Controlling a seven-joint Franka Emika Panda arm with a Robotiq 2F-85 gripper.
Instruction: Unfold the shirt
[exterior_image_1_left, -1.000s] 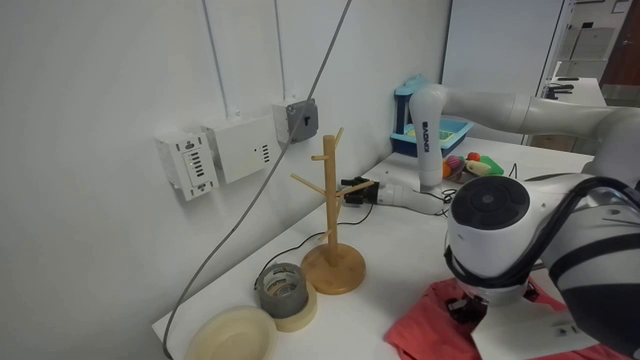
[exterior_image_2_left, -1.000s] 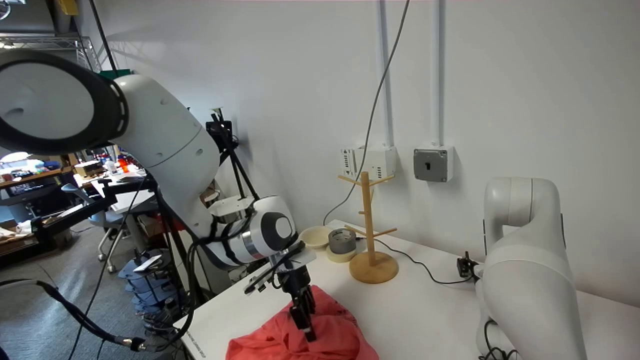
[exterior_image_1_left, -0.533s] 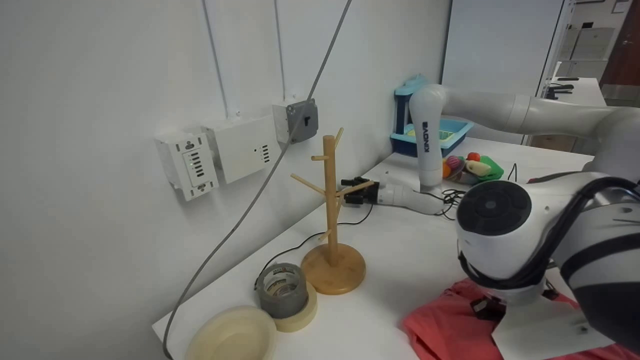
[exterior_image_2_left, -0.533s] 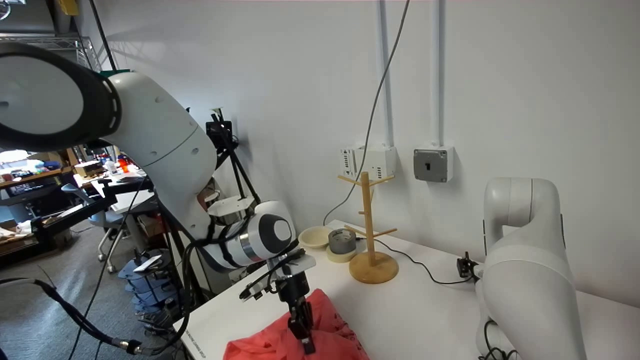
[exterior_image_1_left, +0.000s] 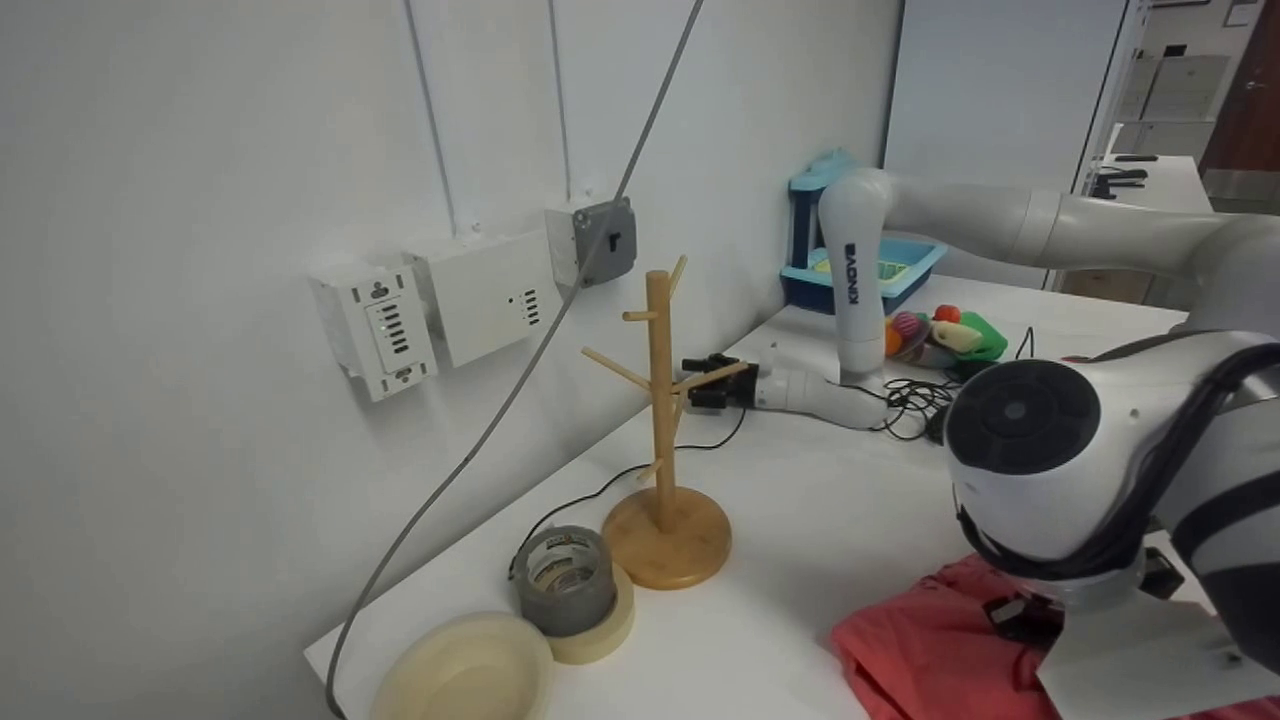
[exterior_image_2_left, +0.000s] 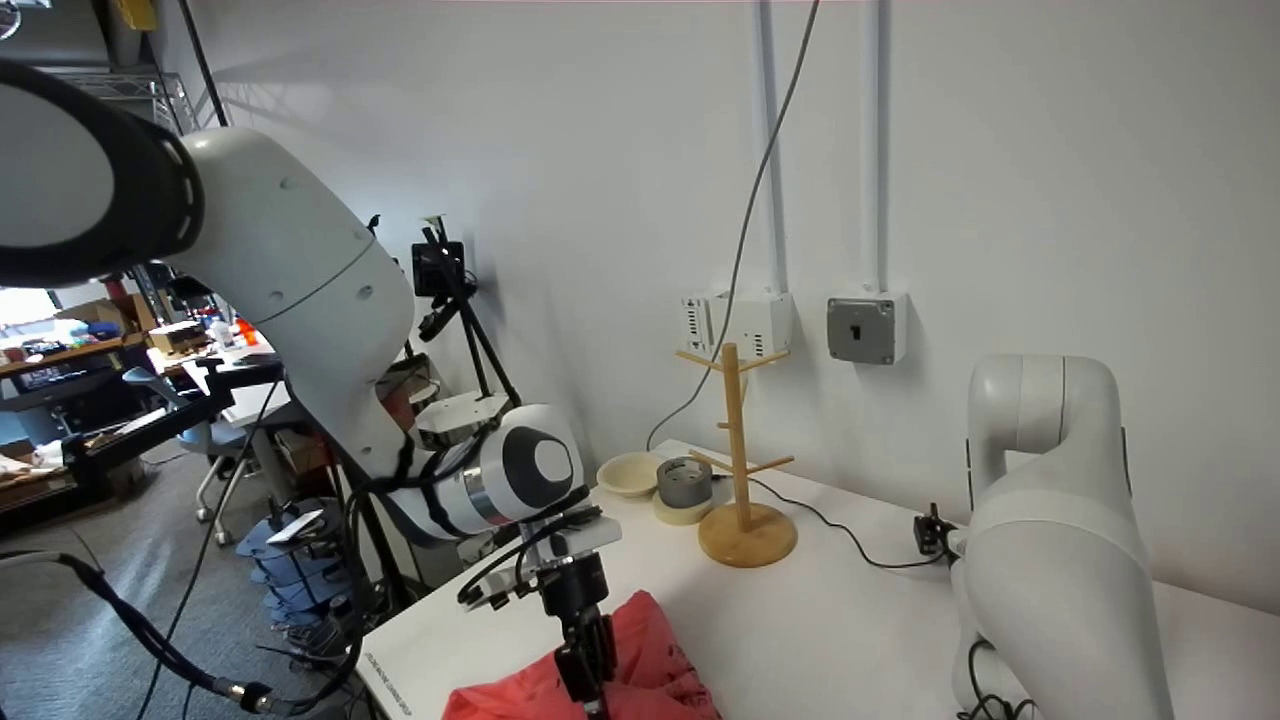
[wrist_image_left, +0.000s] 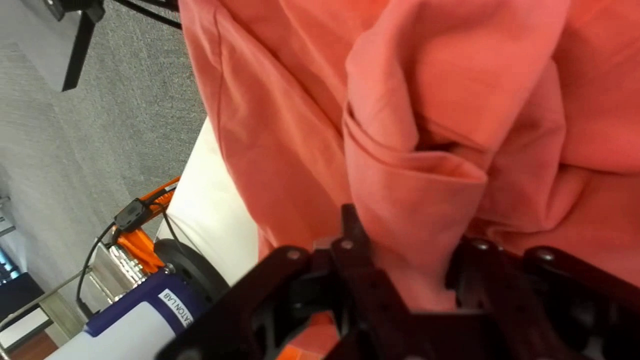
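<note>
1 shirt (wrist_image_left: 465, 90), on the table (exterior_image_1_left: 770, 640), rumpled, folds piled up; in wrist view it covers pt. of the table edge. 1 gripper (wrist_image_left: 407, 230) down at it: 2 fingers (wrist_image_left: 356, 242) parted, unclenched, w/ 1 fold of shirt btwn them. 2 arms: Panda (exterior_image_1_left: 1040, 515) leans over the shirt & blocks pt. of it in both ext. views; Kinova (exterior_image_1_left: 1000, 220) well apart.

Near the shirt, same table: 1 mug tree (exterior_image_1_left: 663, 430), upright; 2 tape rolls, grey roll (exterior_image_1_left: 575, 608) atop tan roll (exterior_image_1_left: 603, 642), just beside the tree's base; 1 bowl (exterior_image_1_left: 465, 685) just beside the rolls, cut off at the bottom in an ext. view. Farther: 1 blue rack (exterior_image_1_left: 905, 288), pt. behind Kinova, + coloured toys (exterior_image_1_left: 955, 335), overlapping, can't count. Wall: 3 boxes (exterior_image_1_left: 490, 300), 1 grey cable (exterior_image_1_left: 468, 458) running past.

Shirt runs off the bottom of both ext. views. Fingertips (exterior_image_2_left: 592, 700) v. close to the bottom edge of an ext. view, hard to see. Wrist view: 1 blue-&-white thing (wrist_image_left: 137, 327), pt. hidden by gripper, can't ID.
</note>
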